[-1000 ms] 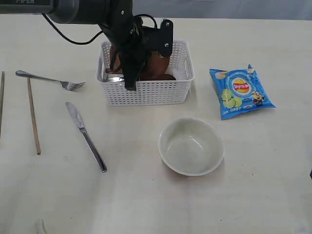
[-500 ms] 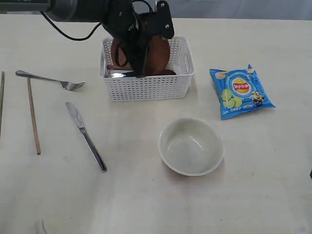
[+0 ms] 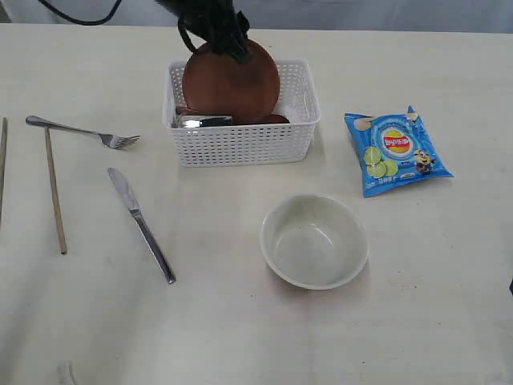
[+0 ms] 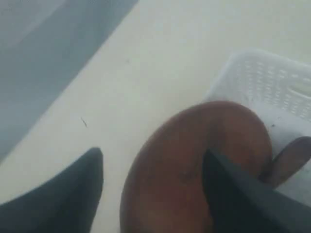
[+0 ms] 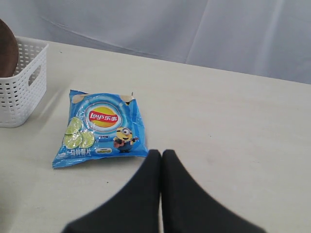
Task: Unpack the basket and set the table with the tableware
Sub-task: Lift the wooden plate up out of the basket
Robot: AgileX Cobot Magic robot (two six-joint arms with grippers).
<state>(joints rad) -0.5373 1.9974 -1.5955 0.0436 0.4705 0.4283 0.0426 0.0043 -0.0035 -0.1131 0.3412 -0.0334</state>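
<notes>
Exterior view: your left gripper (image 3: pixel 231 42) is at the top rim of the plate (image 3: pixel 231 80), and that plate stands on edge inside the basket (image 3: pixel 240 148). A steel cup (image 3: pixel 200 121) lies in the basket at the plate's foot. Out on the table (image 3: pixel 240 337) you have the fork (image 3: pixel 80 131), the knife (image 3: pixel 143 226) and one chopstick (image 3: pixel 54 192), with a second chopstick (image 3: pixel 2 168) at the far left edge. The bowl (image 3: pixel 314 241) sits in front of the basket and the chip bag (image 3: pixel 395 151) to its right.

Left wrist view: your fingers (image 4: pixel 63 194) stand wide apart. The plate (image 4: pixel 184 160) rises between them, one finger lying across its face and the other clear of it, so nothing is clamped. The basket (image 4: pixel 262 73) corner shows behind.

Right wrist view: your right gripper (image 5: pixel 161 153) is pressed together on nothing, over bare table near the chip bag (image 5: pixel 99 127). The basket (image 5: pixel 22 87) is beyond.
</notes>
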